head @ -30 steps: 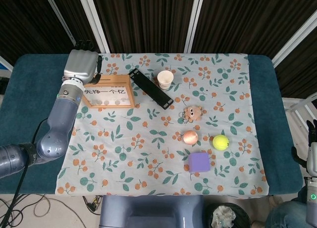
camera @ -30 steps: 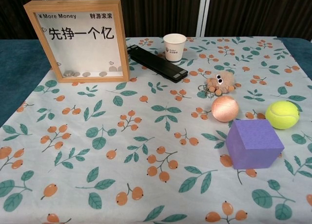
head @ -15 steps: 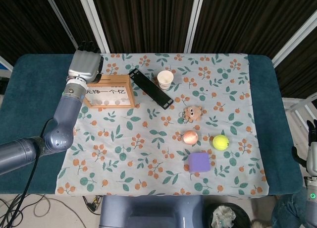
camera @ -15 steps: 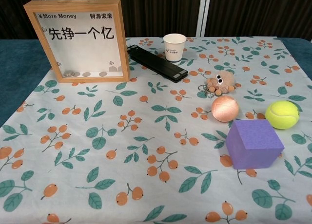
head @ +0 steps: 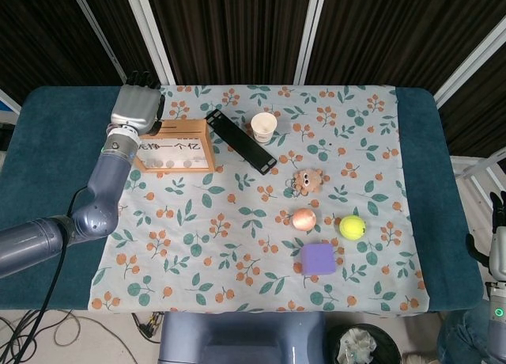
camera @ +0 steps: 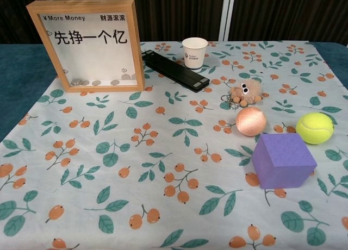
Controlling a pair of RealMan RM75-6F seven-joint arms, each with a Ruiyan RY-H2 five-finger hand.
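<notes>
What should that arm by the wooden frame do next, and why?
Probably lower the left hand a little onto the wooden frame. The hand hangs over the frame's back left corner, apparently holding nothing, and the chest view shows no fingers around the frame.

Head overhead, chest low; shared table [head: 411,166].

Landmark: paper cup [camera: 194,52], white, upright near the far edge of the floral tablecloth [camera: 136,168].

- Black flat bar [camera: 175,70]: lying aslant just in front of the cup, its far end to the cup's left.
- Fuzzy brown toy with googly eyes [camera: 243,93]: nearer than the cup, to its right.
- Pink ball [camera: 250,121]: nearer again, in front of the toy.
- Tennis ball [camera: 314,127]: right of the pink ball, farther from the cup.
- Purple cube [camera: 282,160]: farthest from the cup, just in front of the pink ball.
</notes>
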